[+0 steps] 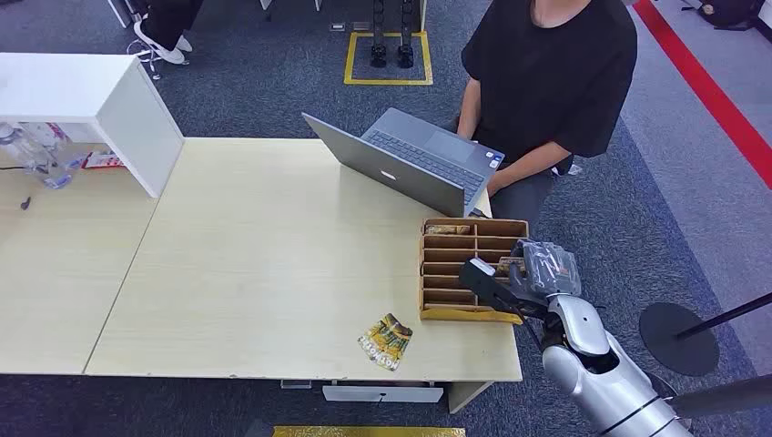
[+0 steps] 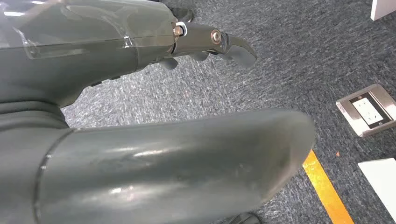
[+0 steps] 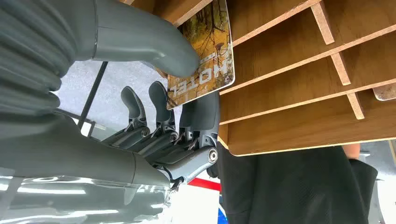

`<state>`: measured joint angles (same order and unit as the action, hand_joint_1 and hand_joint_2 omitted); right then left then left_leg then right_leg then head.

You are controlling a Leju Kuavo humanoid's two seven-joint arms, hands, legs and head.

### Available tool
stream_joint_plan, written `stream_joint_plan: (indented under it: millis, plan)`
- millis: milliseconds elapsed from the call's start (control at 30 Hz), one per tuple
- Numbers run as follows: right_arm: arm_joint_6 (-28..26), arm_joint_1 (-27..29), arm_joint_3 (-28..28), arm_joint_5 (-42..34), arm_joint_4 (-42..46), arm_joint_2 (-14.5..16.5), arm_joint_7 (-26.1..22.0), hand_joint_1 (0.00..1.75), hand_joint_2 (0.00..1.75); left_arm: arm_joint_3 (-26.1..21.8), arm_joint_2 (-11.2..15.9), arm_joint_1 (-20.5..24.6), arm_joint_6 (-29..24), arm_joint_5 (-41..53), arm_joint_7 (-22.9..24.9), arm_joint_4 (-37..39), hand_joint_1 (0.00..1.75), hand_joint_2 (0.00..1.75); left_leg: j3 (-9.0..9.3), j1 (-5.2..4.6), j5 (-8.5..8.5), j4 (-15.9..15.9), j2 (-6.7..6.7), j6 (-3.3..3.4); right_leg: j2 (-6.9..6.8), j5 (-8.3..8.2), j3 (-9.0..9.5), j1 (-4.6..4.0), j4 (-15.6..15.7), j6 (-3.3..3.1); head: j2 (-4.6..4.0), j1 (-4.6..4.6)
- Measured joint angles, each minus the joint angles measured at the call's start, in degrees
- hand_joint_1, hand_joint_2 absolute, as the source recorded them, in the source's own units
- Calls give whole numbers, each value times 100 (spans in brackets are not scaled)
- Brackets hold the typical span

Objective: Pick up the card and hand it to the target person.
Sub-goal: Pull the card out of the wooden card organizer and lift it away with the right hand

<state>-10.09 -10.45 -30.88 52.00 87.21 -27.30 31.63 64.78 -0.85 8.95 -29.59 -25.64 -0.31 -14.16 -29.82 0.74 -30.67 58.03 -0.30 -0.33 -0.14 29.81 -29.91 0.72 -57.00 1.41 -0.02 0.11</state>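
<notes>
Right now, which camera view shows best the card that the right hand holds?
The right wrist view: the card is close, pinched by the right hand, its print readable. In the head view the hand hides it; the left wrist view faces the floor.

Right robot hand [image 3: 159, 93] pinches a card [image 3: 205, 49], apparently against the wooden rack [image 3: 303, 93].

"HOTEL" printed on card [image 3: 205, 51], pinched by right hand [image 3: 159, 116].

Grey-blue carpet [image 1: 264, 82], pale wooden table [image 1: 264, 255], white cabinet [image 1: 82, 91]
</notes>
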Motion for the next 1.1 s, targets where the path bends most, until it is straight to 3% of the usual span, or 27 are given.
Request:
stream_joint_plan:
  millis: [633, 1100]
  plan:
    - [-122, -14, 11, -70, 32, -1, 1, 140, 175, 0, 0, -2, 0, 5, -7, 0, 0, 0, 1, 0, 0, 0, 0, 0, 1, -1, 1, 0, 0, 1, 0, 0]
    - [-199, -24, 185, -73, 626, -42, 45, 147, 175, 0, 0, -14, -20, 1, -38, 0, 0, 0, 1, 0, 0, 1, 0, 0, 1, -3, 0, 0, 0, 2, 0, -1]
